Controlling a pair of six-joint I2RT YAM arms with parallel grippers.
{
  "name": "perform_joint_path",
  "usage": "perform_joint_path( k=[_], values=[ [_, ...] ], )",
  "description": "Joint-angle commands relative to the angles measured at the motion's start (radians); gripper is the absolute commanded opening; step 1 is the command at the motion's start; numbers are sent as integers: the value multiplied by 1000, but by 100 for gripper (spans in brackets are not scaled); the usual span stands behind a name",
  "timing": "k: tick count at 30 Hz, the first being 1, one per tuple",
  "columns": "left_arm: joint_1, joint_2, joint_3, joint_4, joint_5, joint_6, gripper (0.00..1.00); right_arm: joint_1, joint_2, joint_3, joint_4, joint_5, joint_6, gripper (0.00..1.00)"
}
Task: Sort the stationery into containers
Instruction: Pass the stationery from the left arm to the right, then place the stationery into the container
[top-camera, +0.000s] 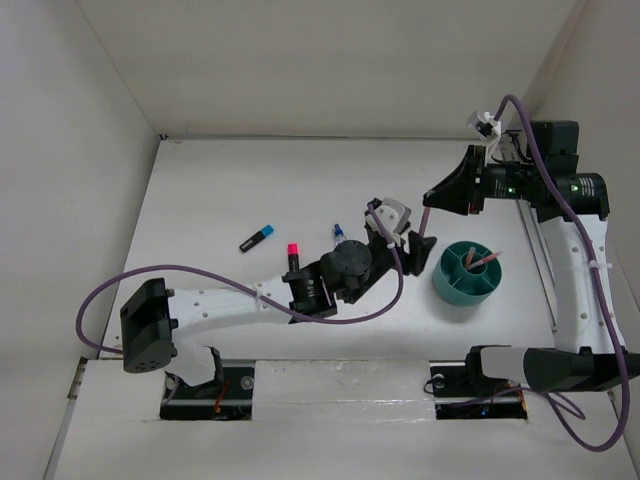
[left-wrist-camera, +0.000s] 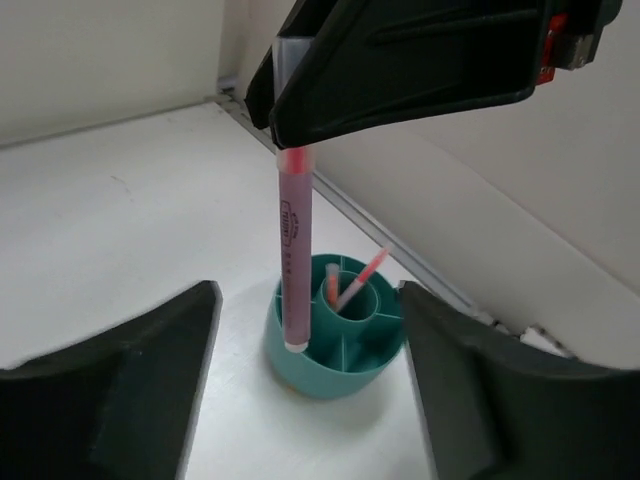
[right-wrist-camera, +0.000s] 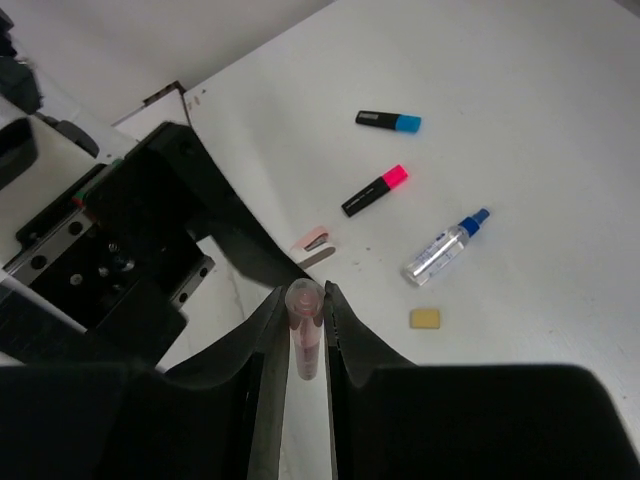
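R claw (right-wrist-camera: 305, 298) clenched on 1 thin pink pen (left-wrist-camera: 293, 240), gripping its top end, pen hanging upright. Pen's lower tip hangs in the air, clear of the round teal plastic organiser cup (left-wrist-camera: 335, 372); it's not inside a compartment. L claw (left-wrist-camera: 307, 290) released, fingers wide apart, pen's lower end still between them. 2 thin pink-orange pens (left-wrist-camera: 362, 276) lean in the cup's middle ring. On the white table (right-wrist-camera: 560, 120), well apart from the cup: black highlighter w/ blue cap (right-wrist-camera: 388, 121), black highlighter w/ pink cap (right-wrist-camera: 375, 190), clear blue-capped bottle (right-wrist-camera: 445, 250), tan eraser cube (right-wrist-camera: 426, 318), pinkish stapler (right-wrist-camera: 315, 245).
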Motion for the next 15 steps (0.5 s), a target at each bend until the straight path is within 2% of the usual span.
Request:
perform_joint_path(
  k=[1, 2, 3, 5, 6, 7, 10, 15],
  values=[
    [-4, -11, 20, 66, -21, -10, 72, 5, -40, -11, 77, 57, -16, 0],
    [-4, -11, 20, 66, -31, -19, 95, 5, -40, -11, 77, 84, -16, 0],
    [-4, -20, 20, 49, -54, -19, 100, -4, -52, -23, 88, 116, -25, 0],
    [-4, -20, 30, -12, -82, -56, 100, -30, -66, -63, 114, 213, -43, 0],
    [-4, -20, 46, -119, -175, -108, 100, -93, -108, -135, 173, 288, -87, 0],
    [-4, -20, 46, -120, -176, -108, 100, -93, -109, -136, 174, 288, -88, 0],
    [-4, -46, 34, -262, -261, -212, 100, -190, -158, -235, 208, 349, -175, 0],
    [-4, -148, -101, -370, -306, -343, 100, -364, -199, -376, 205, 319, -318, 0]
  ],
)
